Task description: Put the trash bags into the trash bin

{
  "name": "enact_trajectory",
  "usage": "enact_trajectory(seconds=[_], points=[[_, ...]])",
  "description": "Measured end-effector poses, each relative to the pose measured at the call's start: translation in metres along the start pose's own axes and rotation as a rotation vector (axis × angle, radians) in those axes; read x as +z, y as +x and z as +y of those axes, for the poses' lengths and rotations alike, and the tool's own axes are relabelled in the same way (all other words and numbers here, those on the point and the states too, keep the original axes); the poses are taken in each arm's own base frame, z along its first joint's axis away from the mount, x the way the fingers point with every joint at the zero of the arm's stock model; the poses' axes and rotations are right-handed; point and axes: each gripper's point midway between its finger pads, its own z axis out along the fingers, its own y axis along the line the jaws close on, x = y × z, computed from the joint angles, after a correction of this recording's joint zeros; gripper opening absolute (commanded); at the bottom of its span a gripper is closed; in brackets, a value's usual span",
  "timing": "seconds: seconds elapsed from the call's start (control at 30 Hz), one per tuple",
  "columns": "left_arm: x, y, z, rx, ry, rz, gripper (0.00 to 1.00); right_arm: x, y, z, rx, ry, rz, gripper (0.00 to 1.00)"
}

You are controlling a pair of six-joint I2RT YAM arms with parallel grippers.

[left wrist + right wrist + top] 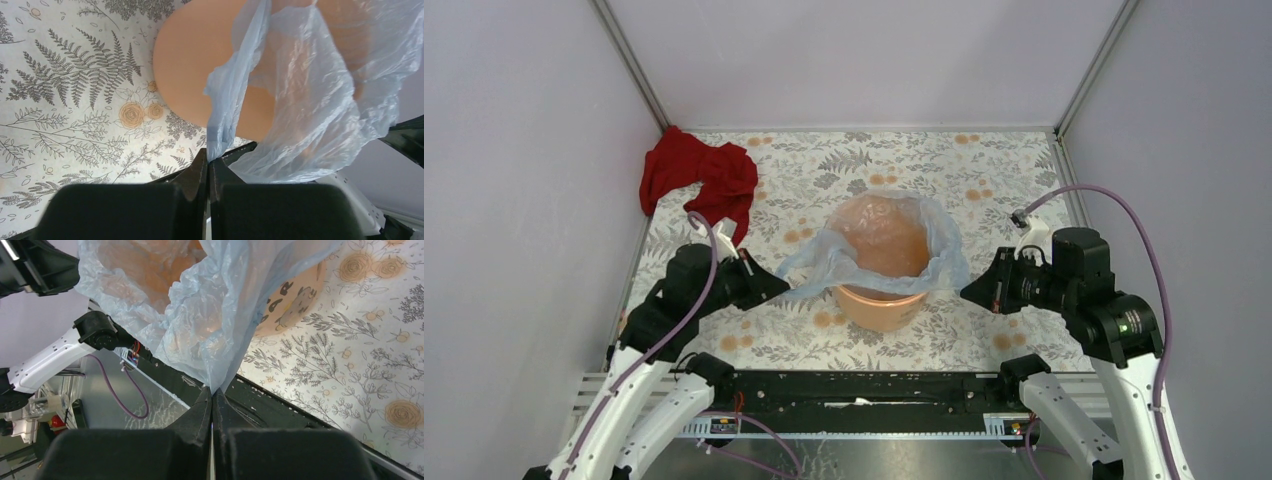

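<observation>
Two edges of the trash bag (945,258) are found pinched, one by each arm. The left gripper (781,288) is observed with its jaws pressed together on a thin twist of film at the bag's left side. In the left wrist view the film is seen running straight out from between the tips. The right gripper (967,292) is likewise clamped on the bag's right edge, with its jaws nearly touching and film drawn up from between them (confirmed in the right wrist view).

The bag is noted spread across the mouth of the trash bin (879,305), with its wrinkled margins hanging outside the rim on the left and right. The bin's orange interior is visible through the translucent film. How far the film reaches inside cannot be told.

The bin is recorded upright near the centre of the floral-patterned table (994,180), between the two grippers and apart from both. A printed mark (295,302) is seen on the bin's outer wall but cannot be read in full. A red cloth (696,180) is noted crumpled at the table's far left corner, well apart from the bin.
</observation>
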Motion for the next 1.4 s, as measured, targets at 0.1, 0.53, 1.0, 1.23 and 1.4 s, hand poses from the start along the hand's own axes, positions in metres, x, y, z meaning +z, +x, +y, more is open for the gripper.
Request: enact_trajectory(seconds=[0.1,0.53,1.0,1.23,1.4], points=[[-0.010,-0.003,-0.006,0.004,0.006,-0.015,0.00,-0.007,0.003,0.000,0.006,0.019,0.003,0.00],[-0.009,0.008,0.013,-0.024,-0.054,0.002,0.00,-0.008,0.014,-0.007,0.055,0.052,0.012,0.00],[0.051,0.050,0.074,-0.135,-0.172,0.154,0.00,0.040,0.050,-0.045,0.234,0.108,0.153,0.00],[0.083,0.033,0.074,-0.110,-0.160,0.132,0.00,0.085,0.032,-0.074,0.227,0.134,0.096,0.14],[0.106,0.028,0.080,-0.093,-0.160,0.133,0.00,0.104,0.052,-0.089,0.271,0.142,0.159,0.48]])
